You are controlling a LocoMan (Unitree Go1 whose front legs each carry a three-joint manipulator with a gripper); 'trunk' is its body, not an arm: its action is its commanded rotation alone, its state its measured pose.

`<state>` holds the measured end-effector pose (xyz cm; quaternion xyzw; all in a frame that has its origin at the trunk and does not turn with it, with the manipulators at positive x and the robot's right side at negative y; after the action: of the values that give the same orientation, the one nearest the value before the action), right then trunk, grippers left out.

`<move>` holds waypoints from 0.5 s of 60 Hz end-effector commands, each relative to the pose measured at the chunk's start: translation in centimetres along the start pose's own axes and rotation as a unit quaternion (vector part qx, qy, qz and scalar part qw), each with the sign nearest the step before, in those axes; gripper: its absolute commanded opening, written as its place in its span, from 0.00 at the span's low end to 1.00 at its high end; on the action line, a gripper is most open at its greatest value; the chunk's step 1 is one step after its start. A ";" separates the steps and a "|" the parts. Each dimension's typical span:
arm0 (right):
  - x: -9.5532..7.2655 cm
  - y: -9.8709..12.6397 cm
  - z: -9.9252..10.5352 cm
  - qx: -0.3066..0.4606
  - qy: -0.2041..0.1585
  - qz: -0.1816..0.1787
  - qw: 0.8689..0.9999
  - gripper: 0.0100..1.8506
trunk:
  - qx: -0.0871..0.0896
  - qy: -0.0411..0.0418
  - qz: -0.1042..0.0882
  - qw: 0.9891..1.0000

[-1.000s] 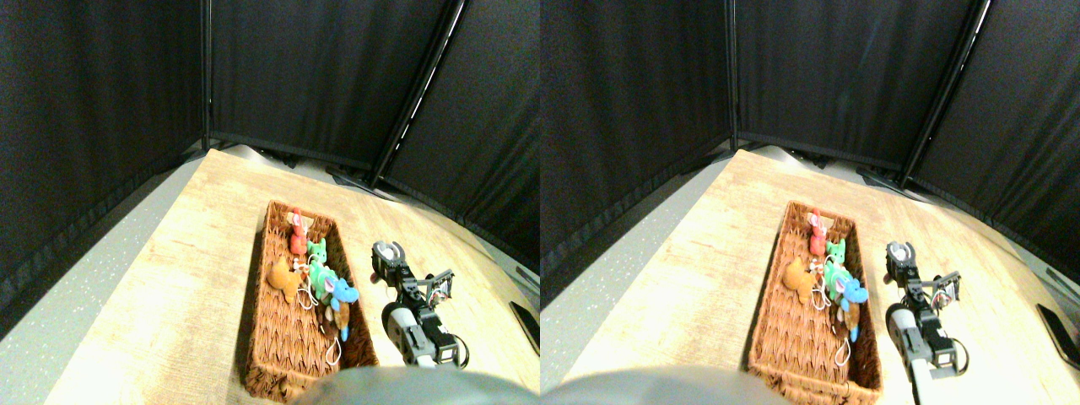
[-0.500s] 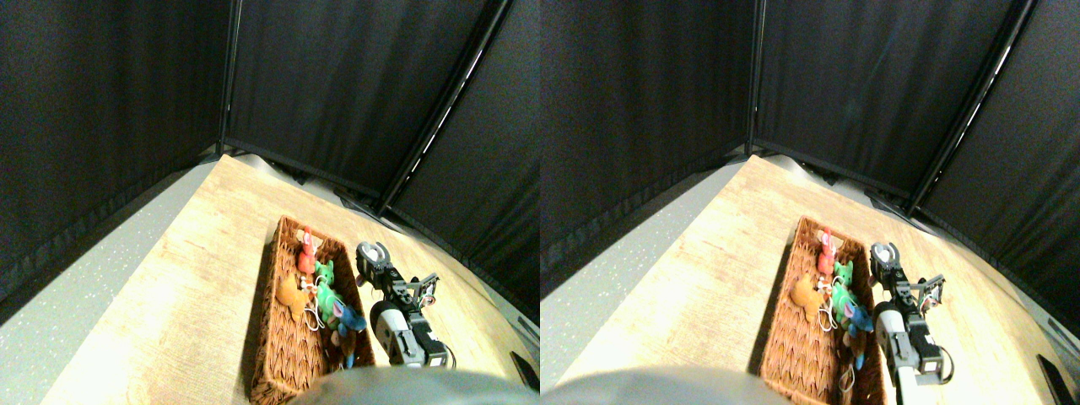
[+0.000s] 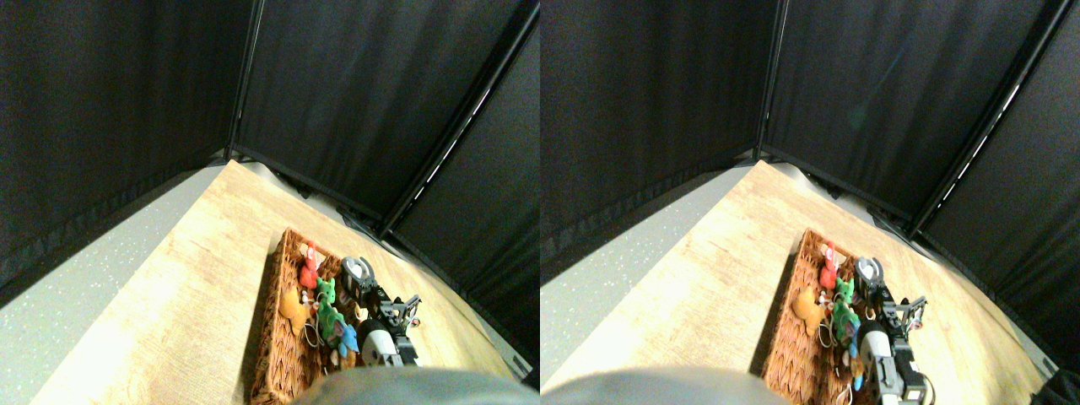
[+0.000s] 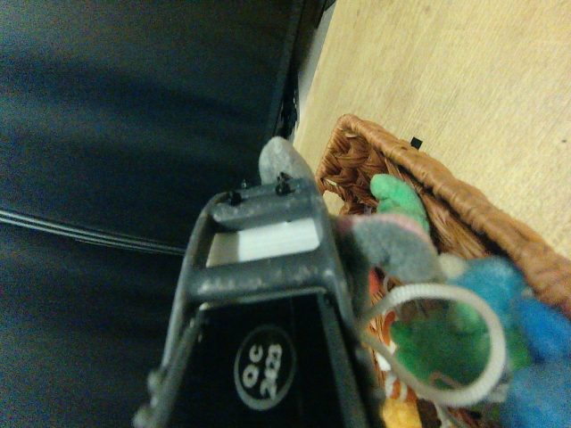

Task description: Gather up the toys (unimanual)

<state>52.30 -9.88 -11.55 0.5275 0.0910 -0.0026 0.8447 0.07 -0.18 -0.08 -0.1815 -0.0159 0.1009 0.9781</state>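
Right claw (image 3: 358,272) over wicker basket (image 3: 278,354) rim, clenched on grey toy (image 4: 393,245). Other toys (image 3: 331,312) lie in basket just below claw. Plush: light, soft, squashy; grab by body or string loop (image 4: 433,343).

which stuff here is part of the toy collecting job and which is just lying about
Job:
red toy
orange toy
green toy
blue toy
grey toy at the claw
basket

Lying about:
table
black curtains
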 end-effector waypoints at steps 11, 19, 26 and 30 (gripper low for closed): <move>-0.5 0.4 -0.8 0.008 0.010 0.017 1.000 0.03 | -0.013 -0.005 0.009 1.000; -0.8 -0.1 -0.6 -0.029 0.050 0.016 0.998 0.44 | -0.012 -0.004 0.009 1.000; -0.9 -0.4 -0.1 -0.038 0.048 0.008 0.998 0.66 | -0.008 -0.004 0.006 1.000; -0.9 -0.5 0.1 -0.037 0.046 0.012 0.998 0.70 | -0.006 -0.004 0.005 1.000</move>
<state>51.20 -10.43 -12.55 0.4993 0.1411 0.0094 0.8548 0.04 -0.16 -0.08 -0.1867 -0.0181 0.1042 0.9767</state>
